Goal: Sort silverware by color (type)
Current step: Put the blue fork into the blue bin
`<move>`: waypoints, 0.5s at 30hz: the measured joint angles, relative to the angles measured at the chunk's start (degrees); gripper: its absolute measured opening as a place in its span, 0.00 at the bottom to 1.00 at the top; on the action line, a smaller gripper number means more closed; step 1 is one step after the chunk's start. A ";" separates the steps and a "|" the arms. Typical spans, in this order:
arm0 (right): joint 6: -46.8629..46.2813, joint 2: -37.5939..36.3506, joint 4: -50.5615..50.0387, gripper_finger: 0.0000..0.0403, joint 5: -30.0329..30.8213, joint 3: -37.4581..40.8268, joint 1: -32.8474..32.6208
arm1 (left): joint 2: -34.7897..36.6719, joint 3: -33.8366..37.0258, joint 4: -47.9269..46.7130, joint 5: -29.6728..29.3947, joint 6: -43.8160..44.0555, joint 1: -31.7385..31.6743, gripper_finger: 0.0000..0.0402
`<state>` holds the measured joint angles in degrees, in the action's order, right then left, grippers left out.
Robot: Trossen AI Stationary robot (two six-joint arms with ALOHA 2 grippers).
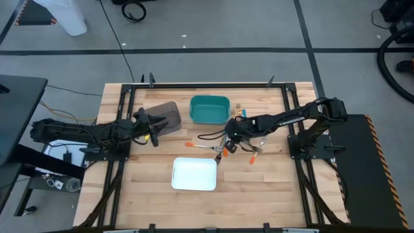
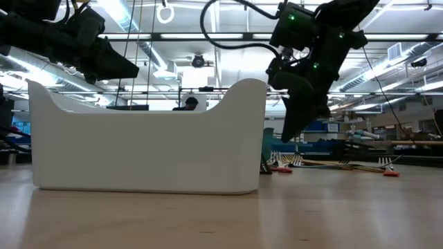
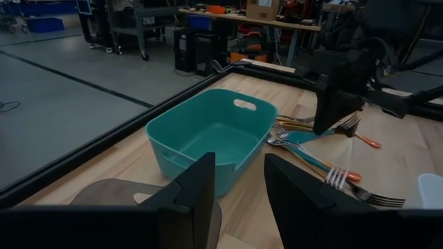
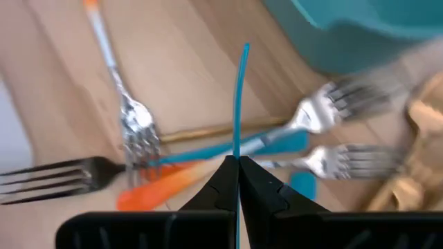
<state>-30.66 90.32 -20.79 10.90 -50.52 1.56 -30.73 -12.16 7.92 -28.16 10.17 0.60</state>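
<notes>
Right gripper (image 4: pixel 237 166) pinched on a teal-blue utensil (image 4: pixel 239 104).
Its thin handle runs straight ahead beyond the fingertips, away from the wrist.

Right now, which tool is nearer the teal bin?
Right. The right tool hangs just beside the teal bin, over the silverware pile; the left tool sits farther off, over the grey bin.

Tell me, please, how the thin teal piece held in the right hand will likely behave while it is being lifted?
The right hand is shut on the teal utensil, pinching it edge-on, so it may pivot or slip. It looks slim and straight, so probably stiff and light. Its surface seems smooth, so likely slippery. The silverware pile lies just below, so it could snag there.
</notes>
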 joint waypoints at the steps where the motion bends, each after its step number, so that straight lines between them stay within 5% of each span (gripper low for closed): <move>1: 0.92 0.00 1.07 0.04 -0.31 0.00 0.00 | 0.01 0.00 -0.02 0.34 0.00 0.00 0.33; 15: 13.74 0.00 13.51 0.04 -2.00 -1.82 2.92 | -0.01 0.00 -0.49 7.07 5.44 0.00 0.33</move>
<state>-16.93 90.32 -7.27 8.90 -52.34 4.48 -30.74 -12.16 7.43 -21.09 15.62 0.60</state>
